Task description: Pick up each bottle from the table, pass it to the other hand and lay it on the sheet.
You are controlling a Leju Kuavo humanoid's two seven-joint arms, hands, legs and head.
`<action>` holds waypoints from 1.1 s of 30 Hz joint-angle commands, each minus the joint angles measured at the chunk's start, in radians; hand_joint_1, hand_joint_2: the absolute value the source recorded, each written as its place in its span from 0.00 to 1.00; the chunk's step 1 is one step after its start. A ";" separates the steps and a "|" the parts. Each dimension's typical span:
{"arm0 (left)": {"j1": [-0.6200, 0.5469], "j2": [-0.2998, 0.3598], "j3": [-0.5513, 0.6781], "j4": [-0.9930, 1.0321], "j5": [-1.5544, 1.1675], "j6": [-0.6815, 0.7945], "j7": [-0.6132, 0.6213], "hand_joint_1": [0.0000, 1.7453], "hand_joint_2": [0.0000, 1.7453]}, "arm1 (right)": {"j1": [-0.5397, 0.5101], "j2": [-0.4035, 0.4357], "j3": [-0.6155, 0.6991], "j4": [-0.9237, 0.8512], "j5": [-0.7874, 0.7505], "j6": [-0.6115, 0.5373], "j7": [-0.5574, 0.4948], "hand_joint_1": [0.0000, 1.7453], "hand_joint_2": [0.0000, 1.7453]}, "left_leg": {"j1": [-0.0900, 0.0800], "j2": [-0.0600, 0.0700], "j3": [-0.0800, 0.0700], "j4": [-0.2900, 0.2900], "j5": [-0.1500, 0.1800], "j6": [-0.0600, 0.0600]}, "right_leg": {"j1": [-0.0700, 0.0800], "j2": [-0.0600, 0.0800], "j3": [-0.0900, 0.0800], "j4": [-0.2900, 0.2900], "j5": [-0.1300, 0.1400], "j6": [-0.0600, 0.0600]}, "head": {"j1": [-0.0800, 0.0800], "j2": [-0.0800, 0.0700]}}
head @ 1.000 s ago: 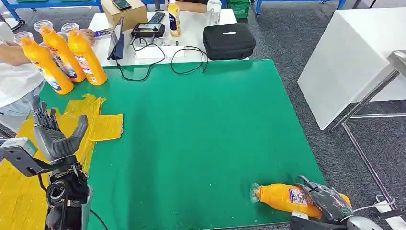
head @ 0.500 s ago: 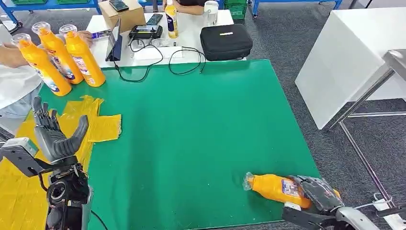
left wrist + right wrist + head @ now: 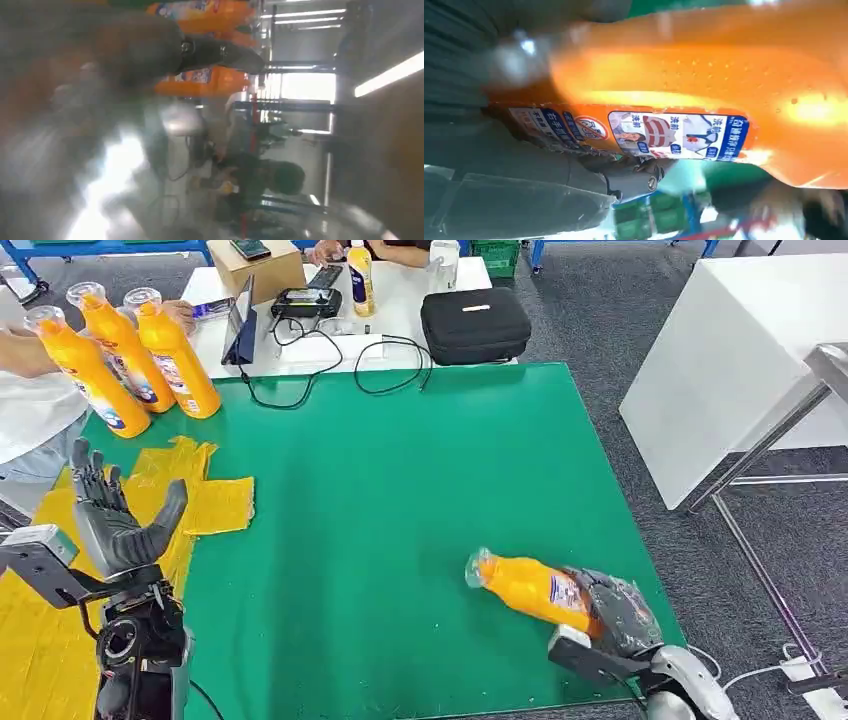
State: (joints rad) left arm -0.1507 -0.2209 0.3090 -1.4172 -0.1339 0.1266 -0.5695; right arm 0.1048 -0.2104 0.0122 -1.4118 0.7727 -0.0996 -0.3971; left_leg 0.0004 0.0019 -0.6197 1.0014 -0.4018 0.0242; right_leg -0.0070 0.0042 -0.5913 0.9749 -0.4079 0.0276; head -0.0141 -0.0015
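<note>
The right hand [image 3: 618,612], at the lower right, grips the orange bottle [image 3: 530,587] and should carry it up toward the open, empty left hand [image 3: 118,525].

An orange bottle [image 3: 530,587] with a blue, white and red label sits in the dark grey right robot hand [image 3: 620,612]. The table [image 3: 400,490] is green. A yellow sheet [image 3: 205,502] lies beside the grey left robot hand [image 3: 115,520].

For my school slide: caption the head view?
Robot's right hand grips an orange bottle above the green table.
</note>
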 commanded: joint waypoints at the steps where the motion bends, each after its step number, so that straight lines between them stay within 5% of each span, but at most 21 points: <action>1: 0.026 0.004 -0.175 0.000 -0.078 -0.032 0.058 0.00 1.00 | -0.170 0.295 -0.123 0.021 -0.238 -0.042 -0.011 1.00 1.00 | 0.001 0.002 0.001 0.000 0.000 -0.001 | 0.001 0.002 0.000 0.000 0.000 -0.001 | 0.000 0.000; 9: 0.026 0.013 -0.174 0.000 -0.076 -0.029 0.059 0.00 1.00 | -0.160 0.287 -0.131 0.021 -0.248 -0.045 -0.019 1.00 1.00 | 0.001 0.001 0.003 0.000 -0.001 -0.002 | 0.001 0.001 0.003 0.000 -0.001 0.000 | 0.000 0.000; 14: 0.009 0.040 -0.338 0.022 -0.122 -0.156 0.124 0.00 1.00 | -0.230 0.386 -0.166 0.103 -0.409 0.029 -0.058 1.00 1.00 | 0.001 0.000 0.002 0.001 -0.001 -0.002 | 0.001 0.000 0.003 0.000 -0.001 -0.001 | -0.001 0.000; 24: -0.090 0.057 -0.533 0.149 -0.110 -0.270 0.204 0.00 1.00 | -0.377 0.490 0.042 0.292 -0.406 0.030 -0.068 1.00 1.00 | 0.002 0.001 0.003 0.000 0.000 -0.002 | 0.001 0.000 0.002 0.000 0.000 -0.001 | 0.000 0.000; 33: -0.133 0.047 -0.543 0.202 -0.058 -0.276 0.221 0.00 1.00 | -0.439 0.545 0.205 0.451 -0.371 0.000 -0.090 1.00 1.00 | 0.002 0.000 0.003 -0.001 0.001 -0.002 | 0.002 0.000 0.002 0.000 0.000 -0.001 | 0.000 0.000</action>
State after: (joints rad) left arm -0.2169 -0.2049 -0.1869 -1.3303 -0.2239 -0.1385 -0.3586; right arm -0.2369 0.3021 0.0788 -1.1690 0.3765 -0.0740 -0.4722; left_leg 0.0018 -0.0003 -0.6208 1.0013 -0.3994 0.0231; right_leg -0.0054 0.0016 -0.5922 0.9762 -0.4078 0.0274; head -0.0145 -0.0015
